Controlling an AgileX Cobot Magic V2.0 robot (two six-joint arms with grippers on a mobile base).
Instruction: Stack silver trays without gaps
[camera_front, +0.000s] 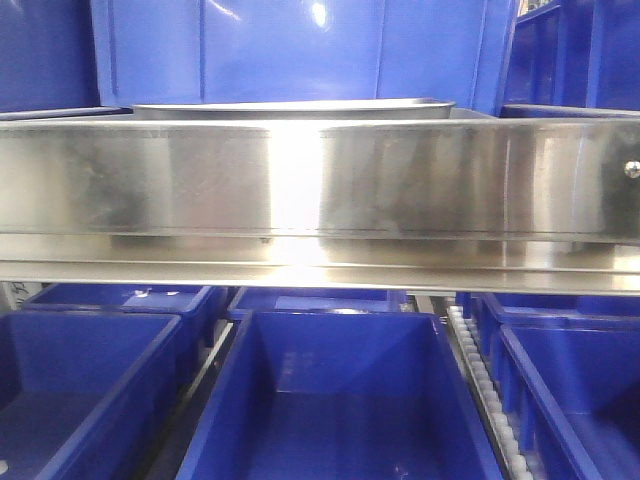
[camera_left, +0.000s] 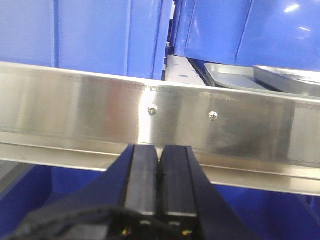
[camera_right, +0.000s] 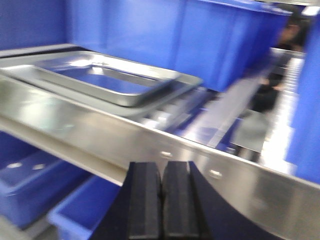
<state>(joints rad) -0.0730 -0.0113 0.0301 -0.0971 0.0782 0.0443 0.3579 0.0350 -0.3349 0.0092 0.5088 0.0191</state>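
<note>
Two silver trays lie on the upper shelf behind the steel rail. In the right wrist view the upper tray (camera_right: 107, 80) rests askew on the lower tray (camera_right: 165, 100). In the left wrist view the lower tray (camera_left: 230, 79) and the upper tray (camera_left: 287, 80) show at the right. In the front view only a tray rim (camera_front: 295, 106) peeks above the rail. My left gripper (camera_left: 160, 150) is shut and empty, just below the rail. My right gripper (camera_right: 162, 167) is shut and empty, in front of the rail, right of the trays.
The long steel shelf rail (camera_front: 320, 190) spans the front view and blocks the shelf's front edge. Large blue bins (camera_front: 300, 50) stand behind the trays. Open blue bins (camera_front: 340, 400) fill the lower level, with a roller track (camera_front: 480, 380) between them.
</note>
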